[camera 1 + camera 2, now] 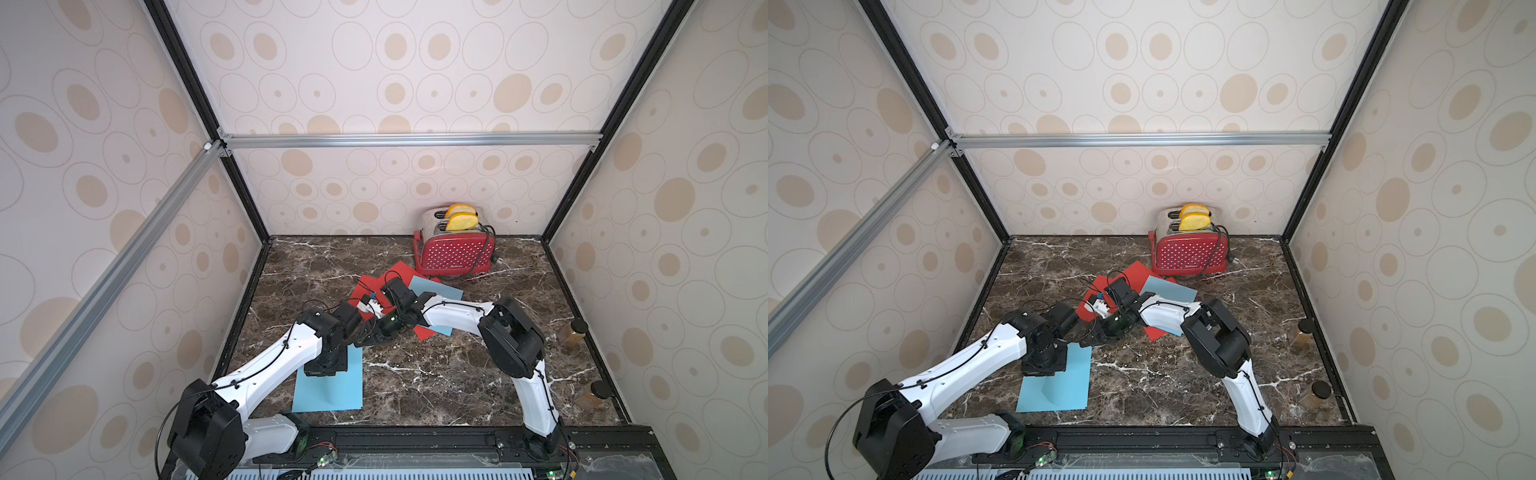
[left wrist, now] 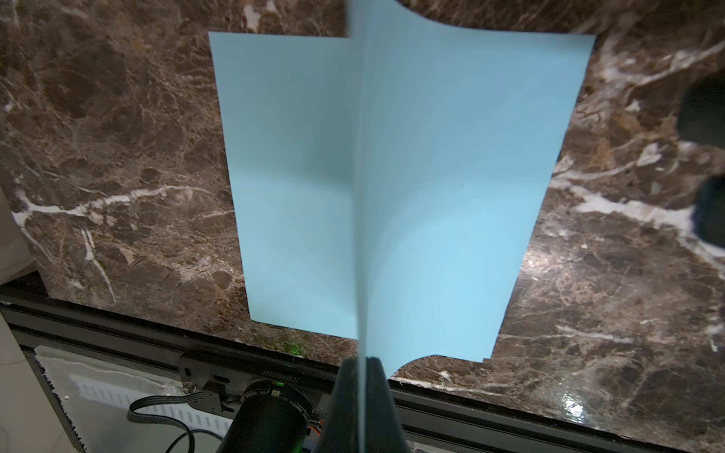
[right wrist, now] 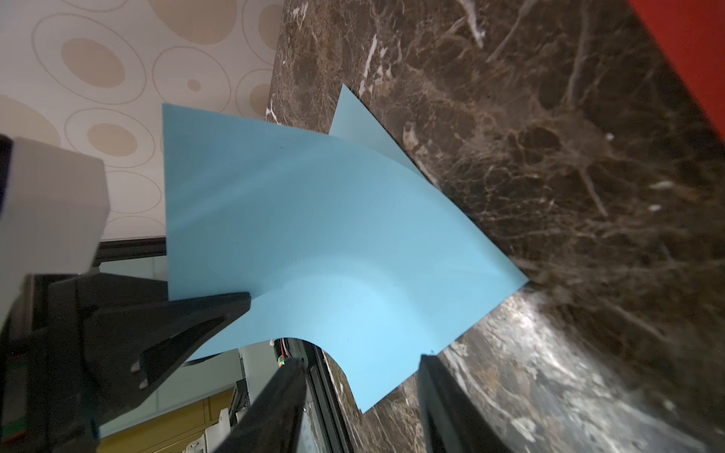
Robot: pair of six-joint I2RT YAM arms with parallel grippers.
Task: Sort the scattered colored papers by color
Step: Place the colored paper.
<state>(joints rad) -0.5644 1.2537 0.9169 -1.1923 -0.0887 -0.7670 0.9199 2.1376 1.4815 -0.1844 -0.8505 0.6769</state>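
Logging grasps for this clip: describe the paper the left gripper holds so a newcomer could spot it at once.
On the marble table, look at the near left corner, far from the red dotted toaster. The held blue sheet rises there in a curve into the shut left gripper; the second blue sheet beneath it lies flat.

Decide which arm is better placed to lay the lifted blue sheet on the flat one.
Probably left: left gripper pinches the lifted blue sheet above the flat blue sheet; right gripper is open.
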